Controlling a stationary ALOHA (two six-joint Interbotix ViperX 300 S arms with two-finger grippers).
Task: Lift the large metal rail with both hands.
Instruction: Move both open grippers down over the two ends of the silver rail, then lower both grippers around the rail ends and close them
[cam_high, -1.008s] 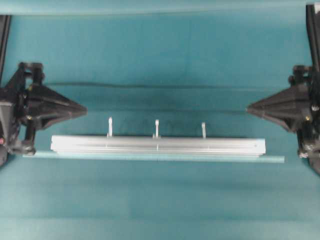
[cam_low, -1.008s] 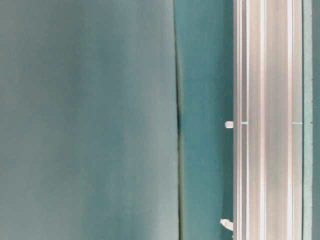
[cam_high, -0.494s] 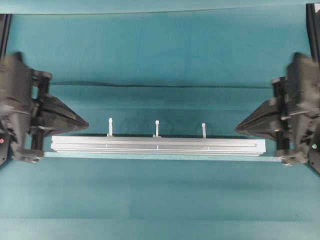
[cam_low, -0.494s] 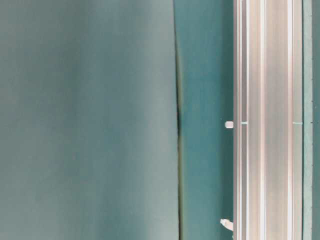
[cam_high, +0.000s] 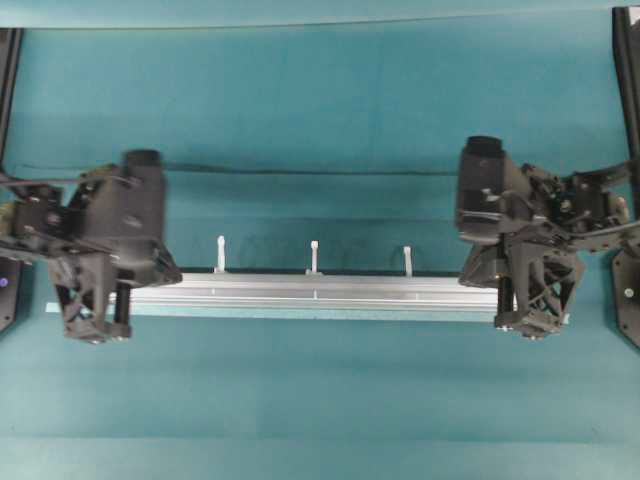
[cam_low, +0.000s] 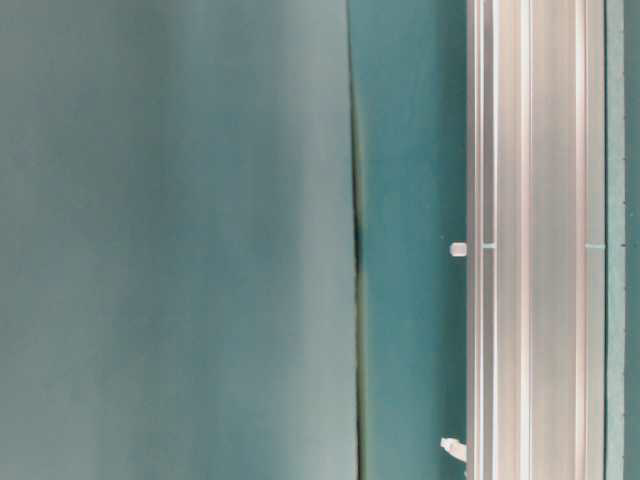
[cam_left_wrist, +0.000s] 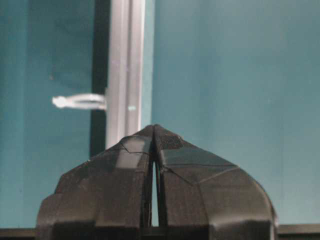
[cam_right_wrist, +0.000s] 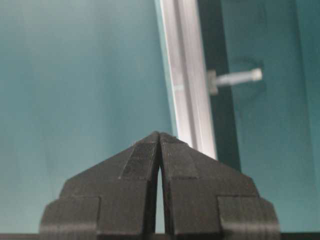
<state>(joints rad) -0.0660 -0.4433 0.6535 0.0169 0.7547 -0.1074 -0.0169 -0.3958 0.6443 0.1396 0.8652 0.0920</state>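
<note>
Large metal rail (cam_high: 315, 292): lies flat on the teal table (cam_high: 320, 110), running left to right across the middle of the overhead view. Grooves lengthwise. Three small white stubs (cam_high: 313, 256) stand along its far side. A thin pale strip (cam_high: 300, 315) lies just beside its near edge, poking out past the rail at the left end.

Table-level view: rail (cam_low: 535, 240) rests directly on the cloth, no gap visible under it. Not lifted.

Left tool (cam_high: 170, 272): over the rail's left end, arm body covering that end from above. Wrist view shows the wedge jaws pressed together, nothing between them; tip (cam_left_wrist: 152, 127) points along the rail, which runs on ahead of it. Whether the tip touches the rail: cannot tell.

Right tool (cam_high: 480, 270): same arrangement at the right end. Jaws closed together, holding nothing; tip (cam_right_wrist: 159, 134) just beside the rail's edge in its wrist view.

Progress, judged: both arms are in place at opposite ends, approach essentially done. No grip or support under the rail yet. Remaining: engage both ends, likely by wedging the closed tips under or against them, then raise together and evenly so the long bar stays level.
</note>
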